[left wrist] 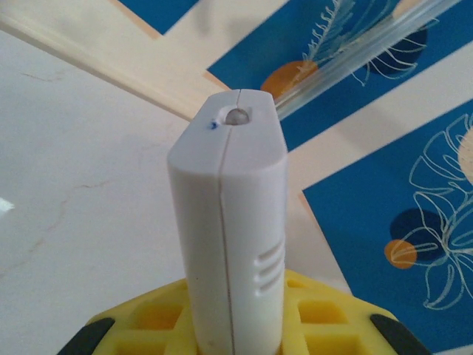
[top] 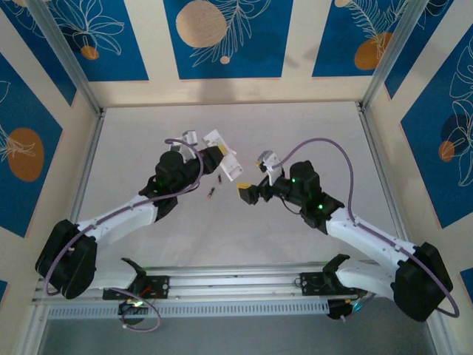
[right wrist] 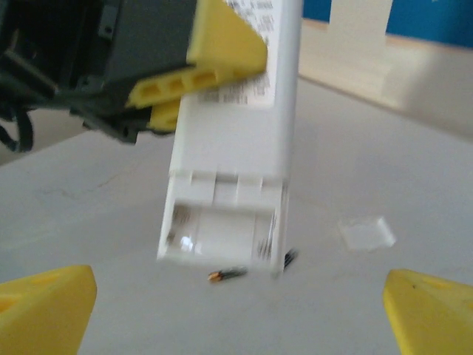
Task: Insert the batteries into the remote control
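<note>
Left of centre over the pale table (top: 126,140), from the overhead camera: left gripper (top: 210,154) pressed together on the white remote control (top: 231,168), which slants toward the middle. Its lower end is clear of the surface.

From the left wrist camera, the same pinch up close: yellow fingers (left wrist: 148,322) tight against both flat faces of the remote control (left wrist: 233,214), emitter end pointing away toward the blue patterned wall (left wrist: 384,185).

On the table just near-side of the remote control, between the two grippers: two of the batteries (top: 212,194), small and dark with orange tips, near each other but apart, touched by neither gripper.

Further right, right gripper (top: 243,191) spread wide, holding nothing, aimed at the lower end of the remote control, close to it but not touching.

From the right wrist camera, yellow fingertips (right wrist: 44,307) far apart at the bottom corners. Beyond them, the remote control (right wrist: 236,140) with its uncovered battery bay (right wrist: 222,233) facing the lens. One of the batteries (right wrist: 225,275) on the table under it. To the right, a small pale flat piece (right wrist: 366,233), too blurred to name.
</note>
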`<state>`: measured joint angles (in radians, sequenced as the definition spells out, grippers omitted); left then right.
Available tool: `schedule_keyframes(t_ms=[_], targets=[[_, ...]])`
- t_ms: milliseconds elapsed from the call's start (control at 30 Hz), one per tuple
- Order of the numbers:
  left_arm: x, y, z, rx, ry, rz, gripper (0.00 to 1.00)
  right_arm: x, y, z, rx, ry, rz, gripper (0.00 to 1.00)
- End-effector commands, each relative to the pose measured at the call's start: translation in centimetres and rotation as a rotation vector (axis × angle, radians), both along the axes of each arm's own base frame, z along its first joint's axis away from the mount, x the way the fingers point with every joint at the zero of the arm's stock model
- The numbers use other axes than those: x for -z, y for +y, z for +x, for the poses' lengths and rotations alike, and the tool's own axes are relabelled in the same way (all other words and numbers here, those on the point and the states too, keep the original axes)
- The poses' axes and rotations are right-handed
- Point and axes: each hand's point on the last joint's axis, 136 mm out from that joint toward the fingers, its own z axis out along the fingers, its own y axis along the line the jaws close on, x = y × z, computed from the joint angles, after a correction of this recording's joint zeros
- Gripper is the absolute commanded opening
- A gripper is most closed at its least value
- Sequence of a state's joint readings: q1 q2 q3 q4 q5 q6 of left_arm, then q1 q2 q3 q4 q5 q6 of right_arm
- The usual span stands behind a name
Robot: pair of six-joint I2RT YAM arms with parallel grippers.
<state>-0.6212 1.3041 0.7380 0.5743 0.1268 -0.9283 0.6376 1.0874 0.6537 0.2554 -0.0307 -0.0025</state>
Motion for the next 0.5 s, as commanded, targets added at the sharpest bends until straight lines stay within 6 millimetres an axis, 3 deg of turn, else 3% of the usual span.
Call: schedule_keyframes(t_ms=[0,133,300,467], targets=[[-3.1,-1.2,-1.1,0.051,-0.077,-0.029,0.00,-1.2,1.5,0.8,-0.076,-0.141,-0.091,0.98],[-3.1,-1.5,-1.5,0.055,-0.074,-0.040,0.00,-1.6,3.2,2.4,-0.076,-0.093,-0.085,0.87],[-3.7,-1.3,-1.9,0.058,-0.084,-0.058,0.00,-0.4,4.3,3.8,-0.073,-0.041,-0.132,0.69],[-3.6,-0.9,-2.0,0.040,-0.092,-0.056,0.00,-0.6,4.5,3.5,-0.097,-0.043,-0.153,0.48]])
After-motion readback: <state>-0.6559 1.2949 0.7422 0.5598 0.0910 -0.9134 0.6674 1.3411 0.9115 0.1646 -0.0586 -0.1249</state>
